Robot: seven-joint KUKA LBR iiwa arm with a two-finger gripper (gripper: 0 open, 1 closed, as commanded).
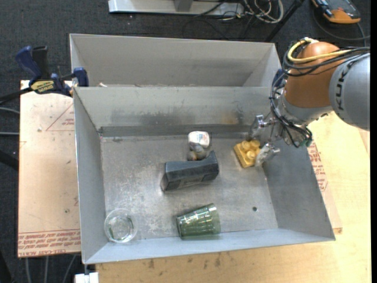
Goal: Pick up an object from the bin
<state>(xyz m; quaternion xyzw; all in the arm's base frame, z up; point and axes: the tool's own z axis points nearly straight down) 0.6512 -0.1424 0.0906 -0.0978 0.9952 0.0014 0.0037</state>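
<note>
The end effector [265,138] hangs just beside a yellow toy [246,154] near the bin's [177,106] right wall; its grip cannot be told.

A grey, rounded arm link [349,108] is noted, marked with dark lettering [364,90] that is cut off at the frame edge. The wrist is enclosed by a glossy orange cover [309,81]. Yellow and black cables [297,45] are looped over it. A small silver-metal gripper [263,141] is fitted below, with dark wiring bundled alongside.

Grey bin [177,108] holds a yellow toy [247,153], a slate-grey block [190,174] and a seemingly green-tinted tumbler [198,221].
</note>
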